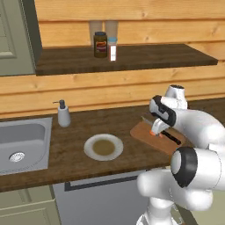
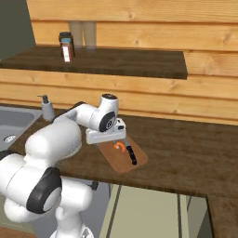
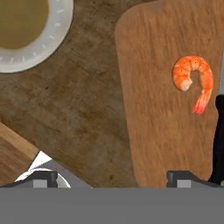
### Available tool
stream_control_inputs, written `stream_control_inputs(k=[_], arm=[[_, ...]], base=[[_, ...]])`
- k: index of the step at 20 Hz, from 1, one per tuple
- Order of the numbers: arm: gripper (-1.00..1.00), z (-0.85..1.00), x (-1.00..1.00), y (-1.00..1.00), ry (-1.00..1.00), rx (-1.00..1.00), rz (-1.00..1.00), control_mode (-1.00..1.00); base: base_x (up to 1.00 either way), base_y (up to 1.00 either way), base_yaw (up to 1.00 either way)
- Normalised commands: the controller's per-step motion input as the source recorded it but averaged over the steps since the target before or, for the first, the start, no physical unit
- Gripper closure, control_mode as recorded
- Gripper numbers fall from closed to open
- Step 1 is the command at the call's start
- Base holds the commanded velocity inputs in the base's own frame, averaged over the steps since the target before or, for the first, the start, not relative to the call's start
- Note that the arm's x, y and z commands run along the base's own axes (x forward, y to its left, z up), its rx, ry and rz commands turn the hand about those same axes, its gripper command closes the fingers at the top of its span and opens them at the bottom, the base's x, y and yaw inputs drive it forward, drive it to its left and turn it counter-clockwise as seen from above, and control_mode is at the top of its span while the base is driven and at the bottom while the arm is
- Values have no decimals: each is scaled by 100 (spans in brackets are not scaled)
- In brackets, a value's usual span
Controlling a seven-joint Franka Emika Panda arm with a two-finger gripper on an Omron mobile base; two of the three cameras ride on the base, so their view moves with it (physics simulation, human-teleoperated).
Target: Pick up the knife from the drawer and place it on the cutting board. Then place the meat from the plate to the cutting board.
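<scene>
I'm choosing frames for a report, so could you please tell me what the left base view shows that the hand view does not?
Only the left base view: the square steel sink, the grey soap dispenser and the dark brown jar on the shelf. Only the hand view: the orange-red shrimp's full curl. Both: the round pale plate and light-brown wooden cutting board.

The dark wooden counter carries the round plate near its front edge. At about 3 o'clock from the plate lies the cutting board, close but apart. At 10 o'clock from the plate stands a soap dispenser, beside the steel sink. The upper shelf holds a dark jar and a small white bottle, touching.
</scene>
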Motion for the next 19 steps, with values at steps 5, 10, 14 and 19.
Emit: stream_control_inputs(k=[5, 10, 14, 19], arm=[[-100, 93, -76, 12, 4, 2, -8, -100], [-100, 93, -69, 3, 8, 1, -3, -100], [-100, 34, -99, 8, -4, -4, 3, -100], [-100, 27, -80, 1, -6, 2, 12, -100]], base=[[0, 0, 0], [0, 0, 0], [0, 0, 0], [0, 0, 0]])
